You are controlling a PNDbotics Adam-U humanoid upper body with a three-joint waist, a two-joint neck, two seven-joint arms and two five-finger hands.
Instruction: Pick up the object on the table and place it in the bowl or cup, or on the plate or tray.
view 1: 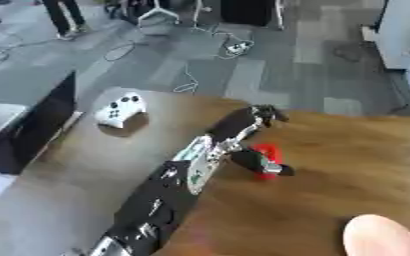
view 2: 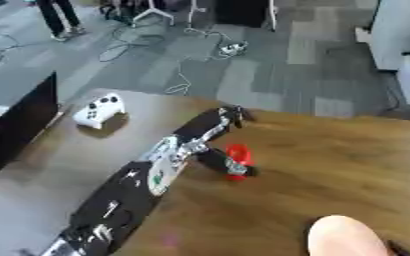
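A: Start at the left of the table. What do you have there?

B: A white game controller (view 1: 120, 110) near the far left edge, well apart from the work. Ignore it.

A: Next, the left hand (view 1: 243, 131).

B: The left arm runs up from the lower left, and the hand lies stretched toward the far edge, fingers mostly extended. Its thumb reaches out to the right and passes in front of a small red object (view 1: 266, 159). The thumb does not pinch it; whether it touches it, you cannot tell.

A: So where is the task's thing?

B: The red object stands on the table (view 1: 348, 165), just to the right of the hand. It looks not yet lifted.

A: How do you do this step well?

B: Close the fingers around the red object before you raise the arm. Confirm contact on both sides, then lift straight up. The object looks small and may tip or slide on smooth wood.

A: And to the right?

B: A pale rounded shape (view 2: 347, 236) shows at the lower right; what it is, you cannot tell. The right hand is only partly visible. The wood grain table is brown; beyond it lie grey floor tiles with cables (view 1: 210, 55).
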